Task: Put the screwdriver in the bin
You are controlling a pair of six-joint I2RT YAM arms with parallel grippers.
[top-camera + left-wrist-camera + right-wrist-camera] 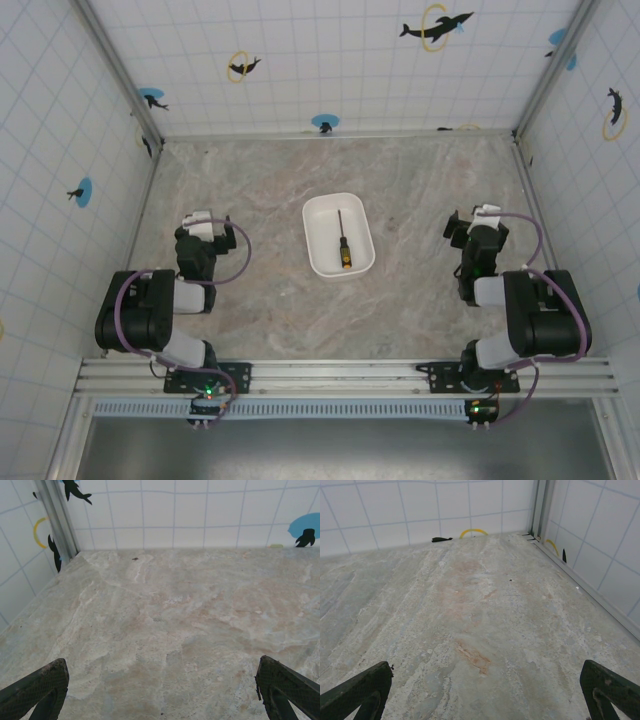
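The white bin (322, 219) sits mid-table in the top view. Inside it lies the screwdriver (342, 242), thin dark shaft pointing to the back, black-and-yellow handle toward the near rim. My left gripper (208, 222) rests folded at the left of the bin, well apart from it. My right gripper (478, 218) is folded at the right, also apart. In the left wrist view the fingertips (42, 687) stand wide apart over bare table, so that gripper (162, 690) is open. The right wrist view shows its fingertips (365, 690) equally spread, with the gripper (485, 692) open and nothing held.
Tiled walls with dolphin stickers enclose the marble-patterned table (260, 190) on three sides. A metal corner post (55, 520) stands at the back left, another (542, 510) at the back right. A rail (340, 372) carries both arm bases along the near edge.
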